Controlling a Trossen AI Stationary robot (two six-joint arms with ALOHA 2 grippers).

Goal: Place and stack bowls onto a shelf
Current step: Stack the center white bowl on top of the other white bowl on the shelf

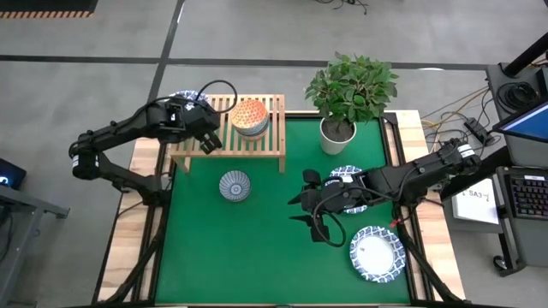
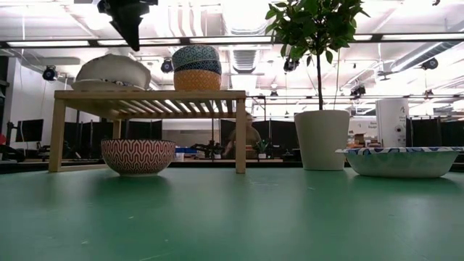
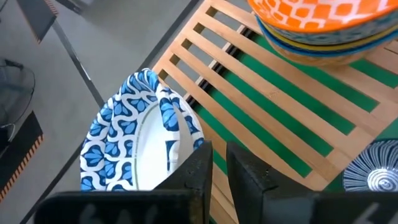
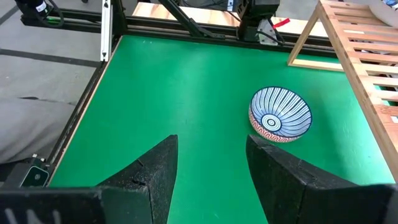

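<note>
Left tool (image 1: 208, 142) above the shelf (image 1: 190, 156), right tool (image 1: 302, 204) over the worktop (image 1: 265, 257).
Left tool, nearly pressed together, hovers beside the blue-rimmed white bowl (image 3: 140, 146) on the shelf's left end; stacked small bowls (image 1: 249, 117) sit rightward; right tool spread, striped bowl (image 4: 279, 115) well apart.

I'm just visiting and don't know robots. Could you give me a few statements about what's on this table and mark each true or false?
1. A stack of small patterned bowls sits on the wooden shelf. True.
2. The right gripper is holding a bowl. False: its fingers are spread open over bare green mat, holding nothing.
3. A red-patterned bowl with blue stripes inside stands on the mat in front of the shelf. True.
4. The potted plant stands on top of the shelf. False: it stands on the table beside the shelf.
5. The left gripper is over the shelf, near the blue-and-white bowls at its end. True.
</note>
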